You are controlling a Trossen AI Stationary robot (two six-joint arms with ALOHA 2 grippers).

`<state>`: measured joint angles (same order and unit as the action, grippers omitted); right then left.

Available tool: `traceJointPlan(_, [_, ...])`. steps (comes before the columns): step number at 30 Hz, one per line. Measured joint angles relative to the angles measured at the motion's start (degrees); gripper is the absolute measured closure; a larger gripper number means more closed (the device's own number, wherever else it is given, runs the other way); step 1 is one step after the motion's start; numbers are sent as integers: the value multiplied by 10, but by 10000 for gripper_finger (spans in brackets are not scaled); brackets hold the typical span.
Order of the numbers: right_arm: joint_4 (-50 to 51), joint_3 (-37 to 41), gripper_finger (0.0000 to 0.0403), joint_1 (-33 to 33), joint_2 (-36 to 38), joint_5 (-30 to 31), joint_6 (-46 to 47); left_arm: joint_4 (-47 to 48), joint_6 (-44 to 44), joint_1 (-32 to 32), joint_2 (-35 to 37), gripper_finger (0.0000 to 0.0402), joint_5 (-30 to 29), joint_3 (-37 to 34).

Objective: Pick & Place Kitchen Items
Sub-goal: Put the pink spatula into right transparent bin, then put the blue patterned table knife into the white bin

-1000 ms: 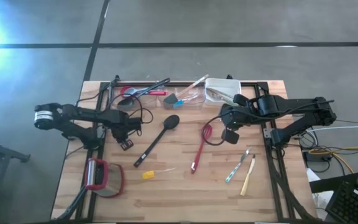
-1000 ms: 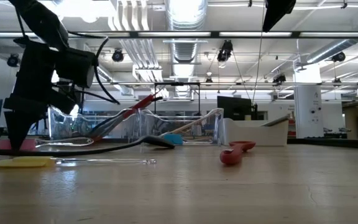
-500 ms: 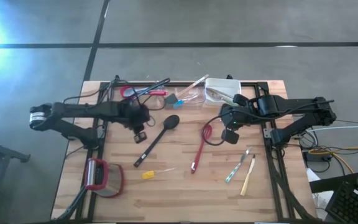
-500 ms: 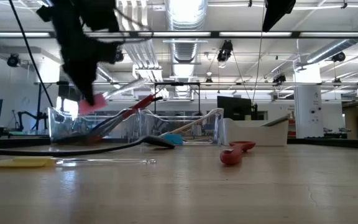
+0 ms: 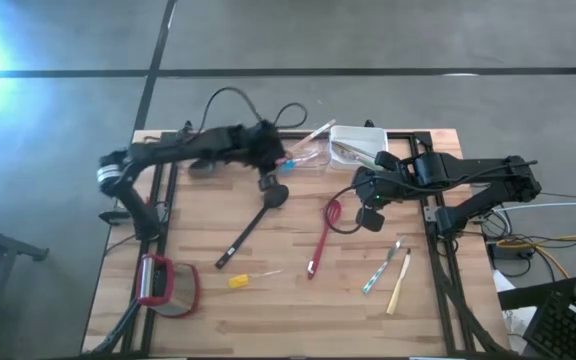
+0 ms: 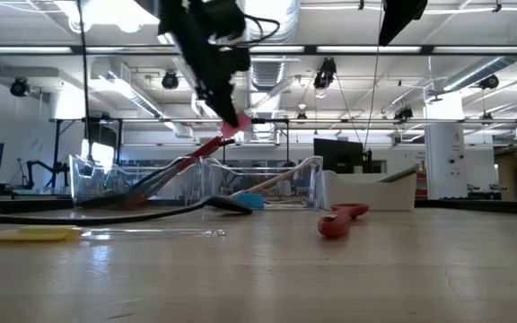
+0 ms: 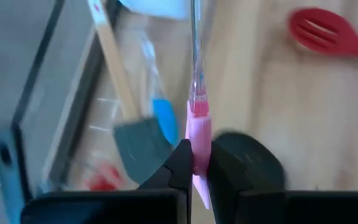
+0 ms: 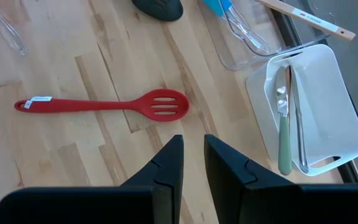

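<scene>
- Nearest the table's front edge lie the untouched pieces: a yellow piece (image 5: pixel 238 282), and to the right a metal utensil (image 5: pixel 379 271) beside a wooden one (image 5: pixel 400 283).
- Mid-table, the black spoon (image 5: pixel 252 223) lies on a diagonal, its bowl toward the far side; the red slotted spatula (image 5: pixel 321 238) lies just beside the waiting arm.
- The right gripper (image 8: pixel 191 163) hangs over the table's right half near that spatula, holding nothing; its fingers stand nearly together with a slim gap.
- The left gripper (image 5: pixel 270 178) is raised above the far middle of the table, fingers pinching a small pink piece (image 7: pixel 198 138) between them; the low view shows it (image 6: pixel 233 125) well off the wood.
- The pink piece's long axis runs straight out from the fingertips, in line with a thin clear stem.
- Judgement: the drop turns on the clear tub (image 5: pixel 303 158), which sits just beyond the gripper, toward the far edge. It already holds a grey spatula (image 7: pixel 143 141) and a blue-tipped tool (image 7: pixel 164 118). The left arm is the nearer one, and a short forward carry would put the piece over the tub.
- The white tub (image 8: pixel 316 124) at the far right holds a green-handled utensil (image 8: pixel 283 142).
</scene>
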<state>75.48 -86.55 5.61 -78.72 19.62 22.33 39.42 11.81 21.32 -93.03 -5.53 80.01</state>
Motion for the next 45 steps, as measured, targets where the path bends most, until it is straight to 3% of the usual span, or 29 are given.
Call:
traceJointPlan(6, [1, 0, 346, 0, 0, -1, 2, 5, 47, 34, -110, 373, 0, 109])
traceJointPlan(11, [2, 0, 346, 0, 0, -2, 2, 36, 53, 61, -169, 373, 0, 149])
traceJointPlan(19, [2, 0, 346, 0, 0, -1, 0, 47, 54, 99, -224, 373, 5, 157])
traceJointPlan(29, [2, 0, 346, 0, 0, -1, 0, 51, 66, 100, -232, 372, 17, 159])
traceJointPlan(38, [2, 0, 346, 0, 0, -1, 0, 61, 78, 95, -231, 251, 15, 165])
traceJointPlan(45, [2, 0, 346, 0, 0, -1, 1, 67, 78, 92, -211, 223, 17, 199])
